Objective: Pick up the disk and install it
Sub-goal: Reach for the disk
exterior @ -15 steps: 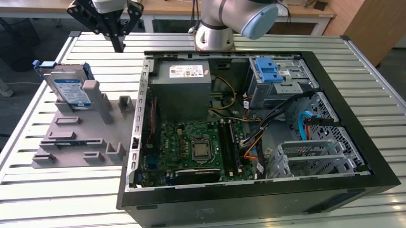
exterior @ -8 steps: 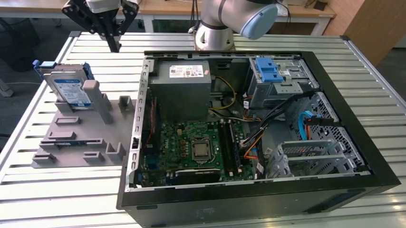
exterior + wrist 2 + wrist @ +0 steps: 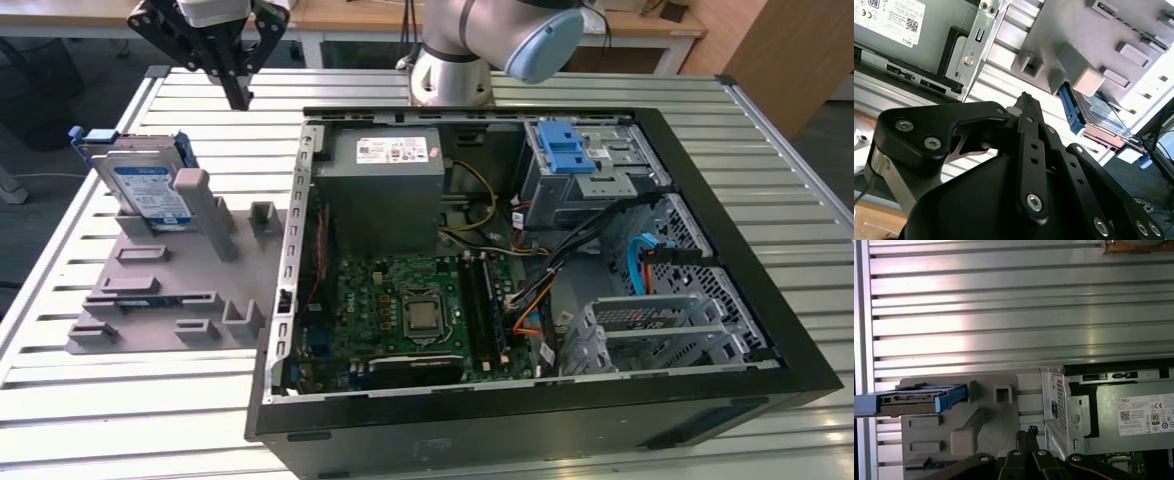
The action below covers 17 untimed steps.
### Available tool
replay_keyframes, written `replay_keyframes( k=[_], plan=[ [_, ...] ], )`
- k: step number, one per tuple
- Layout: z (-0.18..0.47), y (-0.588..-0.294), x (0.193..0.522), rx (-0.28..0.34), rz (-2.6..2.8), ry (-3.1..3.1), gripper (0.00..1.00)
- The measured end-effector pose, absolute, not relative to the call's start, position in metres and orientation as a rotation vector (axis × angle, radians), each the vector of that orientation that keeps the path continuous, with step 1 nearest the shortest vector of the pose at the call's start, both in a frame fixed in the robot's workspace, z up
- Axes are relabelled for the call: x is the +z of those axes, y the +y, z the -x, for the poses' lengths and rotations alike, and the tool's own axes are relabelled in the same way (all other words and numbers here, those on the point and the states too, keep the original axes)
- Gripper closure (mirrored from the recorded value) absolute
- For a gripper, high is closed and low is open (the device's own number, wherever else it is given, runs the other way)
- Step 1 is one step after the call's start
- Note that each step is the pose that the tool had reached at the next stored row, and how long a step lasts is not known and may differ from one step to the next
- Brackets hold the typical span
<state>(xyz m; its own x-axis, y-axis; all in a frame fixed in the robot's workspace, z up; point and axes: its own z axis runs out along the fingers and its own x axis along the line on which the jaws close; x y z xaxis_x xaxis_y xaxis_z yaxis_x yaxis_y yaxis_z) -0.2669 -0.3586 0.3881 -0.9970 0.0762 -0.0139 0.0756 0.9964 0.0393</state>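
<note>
**While the disk (image 3: pixel 140 185), a flat silver-metal drive with a blue-and-white label and blue plastic rails, stands in its holder, the black end effector (image 3: pixel 242 95) hangs empty**

Because the disk stands on edge between the posts of the grey plastic fixture plate (image 3: pixel 160 290), on the exterior view's left of the open black computer case (image 3: pixel 534 250), a careless approach has little margin. As I judge it, your main risk is a descent with the fingers as they now are. The tips would strike the disk's upper edge or a post rather than straddle the drive, and could tip it out of its slot. A grip taken on the blue rails alone could flex or slip, since they are thin plastic. The metal side wall of the case lies near the fixture, so a wide swing could clip it. The loose cables inside the case could snag a carried drive.

In both wrist views the fingers are drawn together to a single point (image 3: pixel 1026 100) (image 3: pixel 1026 432), with nothing between them. They touch nothing. The end effector hovers above the slatted aluminium tabletop (image 3: pixel 134 420), well apart from the disk, which both wrist views show seated in the fixture (image 3: pixel 914 399) (image 3: pixel 1099 107).
</note>
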Motion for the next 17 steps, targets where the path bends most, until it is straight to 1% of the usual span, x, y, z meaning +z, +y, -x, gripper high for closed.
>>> replay_keyframes(
  k=[17],
  plan=[
    [0.2756,-0.3585,0.3881,0.061,-0.119,3.123,0.89]
  ],
)
